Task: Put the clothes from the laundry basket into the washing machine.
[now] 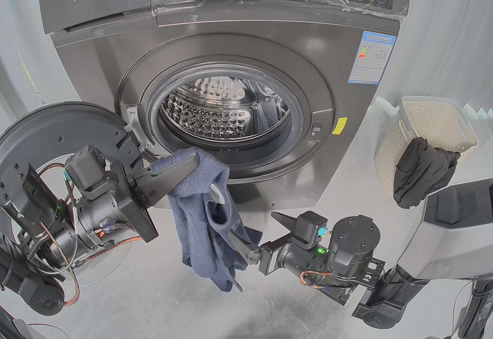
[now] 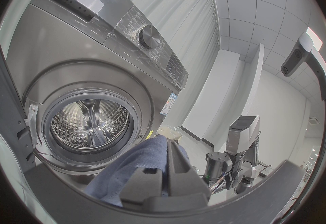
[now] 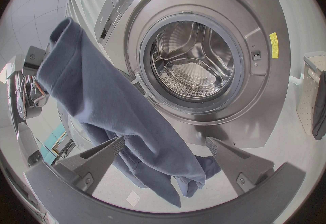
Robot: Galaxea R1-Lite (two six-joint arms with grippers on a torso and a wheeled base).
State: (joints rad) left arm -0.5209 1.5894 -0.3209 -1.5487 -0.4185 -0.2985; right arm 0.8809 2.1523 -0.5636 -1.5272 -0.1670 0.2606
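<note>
Clamping blue sweatshirt [image 1: 205, 222] in left gripper [image 1: 186, 165], hanging lengthwise below jaws, washing machine drum [image 1: 226, 108] just ahead. Holding right gripper [image 1: 251, 225] open at lower folds.

Mostly grey, with one blue piece.
The soft slate-blue cloth garment [image 1: 205, 211] is plain, without print. The big front-loading washing machine [image 1: 92, 62] is dark metallic grey; its shiny steel drum [image 1: 215, 108] is silver, with a regular pattern of small holes. The perforated plastic laundry basket [image 1: 441, 121] is cream, the crumpled garment [image 1: 421, 170] over its rim black. The rectangular label [image 1: 372, 57] is blue and white, the small sticker [image 1: 339, 125] yellow.
</note>
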